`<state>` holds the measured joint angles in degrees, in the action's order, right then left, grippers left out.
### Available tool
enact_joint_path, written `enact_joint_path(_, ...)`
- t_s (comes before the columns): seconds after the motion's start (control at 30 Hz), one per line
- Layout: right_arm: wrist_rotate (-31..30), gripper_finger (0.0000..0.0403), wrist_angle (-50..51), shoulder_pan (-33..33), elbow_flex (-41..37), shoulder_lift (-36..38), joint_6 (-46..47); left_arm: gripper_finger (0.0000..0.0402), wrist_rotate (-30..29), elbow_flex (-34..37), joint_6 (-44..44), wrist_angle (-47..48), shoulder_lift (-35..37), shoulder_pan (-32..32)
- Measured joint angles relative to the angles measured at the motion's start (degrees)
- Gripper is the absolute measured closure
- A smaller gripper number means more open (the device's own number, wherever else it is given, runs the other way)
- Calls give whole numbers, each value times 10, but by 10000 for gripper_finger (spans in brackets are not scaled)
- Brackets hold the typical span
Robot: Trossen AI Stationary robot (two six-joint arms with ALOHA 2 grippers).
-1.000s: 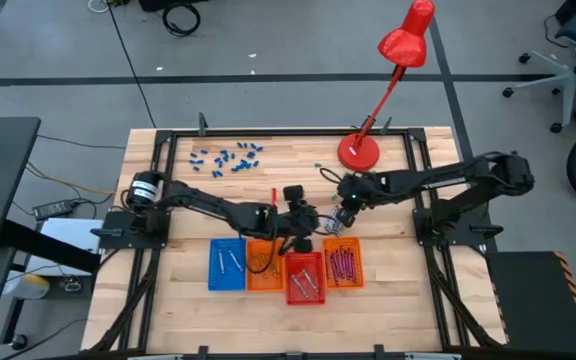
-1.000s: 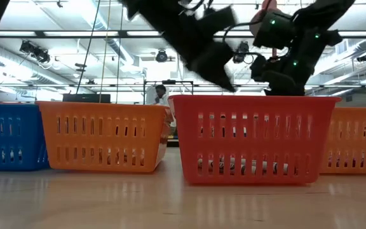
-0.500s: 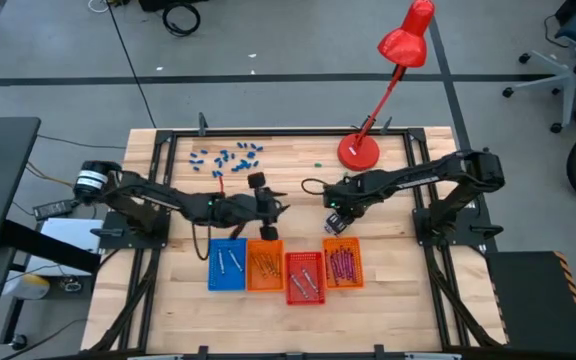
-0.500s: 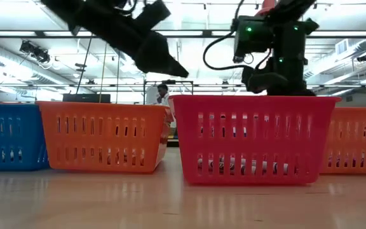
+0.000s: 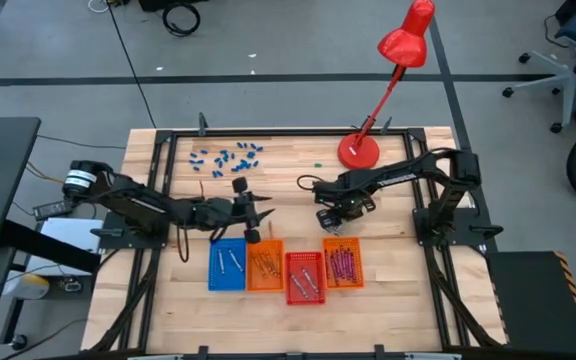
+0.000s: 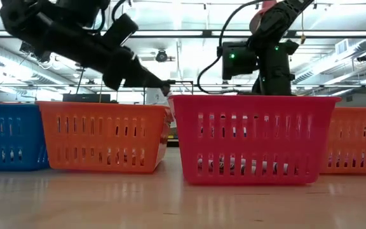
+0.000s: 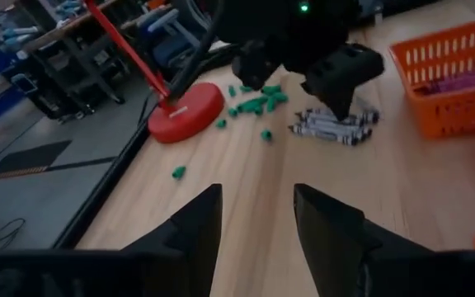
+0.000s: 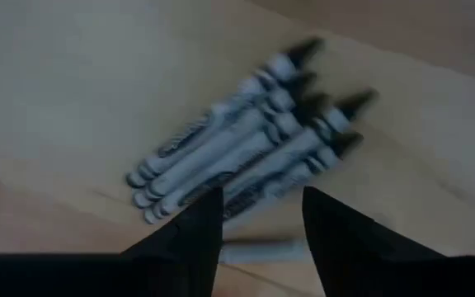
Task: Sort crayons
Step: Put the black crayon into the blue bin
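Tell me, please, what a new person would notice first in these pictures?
Probably the tall red desk lamp at the table's far edge, then the row of four small trays near the front. Between them, the right gripper, open, hangs over a bunch of grey crayons on the wood.

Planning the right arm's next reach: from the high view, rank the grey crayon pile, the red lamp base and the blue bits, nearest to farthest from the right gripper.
From the right gripper:
1. Grey crayon pile, directly beneath it.
2. Red lamp base, at the table's far edge.
3. Blue bits, far-left corner.
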<state>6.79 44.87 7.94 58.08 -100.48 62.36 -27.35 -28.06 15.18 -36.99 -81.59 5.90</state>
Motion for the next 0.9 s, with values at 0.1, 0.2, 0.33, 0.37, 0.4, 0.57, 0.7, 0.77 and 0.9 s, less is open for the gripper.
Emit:
enact_joint_path(0.1,3,224,4,0,7,-6,33,237,15,16,-25,-24,0,10)
enact_joint_path(0.2,-10,225,9,-4,15,-6,50,237,61,24,-56,-44,0,29)
enact_joint_path(0.33,-12,226,19,-4,32,5,52,237,67,24,-61,-42,0,52)
enact_joint_path(0.37,-12,226,27,-4,37,7,53,237,66,24,-61,-37,0,58)
enact_joint_path(0.4,-10,226,38,-6,42,9,56,237,67,24,-61,-30,0,63)
enact_joint_path(0.57,-19,226,174,-37,59,23,57,237,67,24,-54,-11,-1,87)
enact_joint_path(0.7,-4,226,292,-56,57,38,71,237,67,24,-53,-7,-1,91)
enact_joint_path(0.77,3,227,299,-63,58,45,83,237,67,24,-53,-7,-1,91)
enact_joint_path(0.9,29,227,303,-75,54,46,86,237,67,24,-45,-4,-1,91)
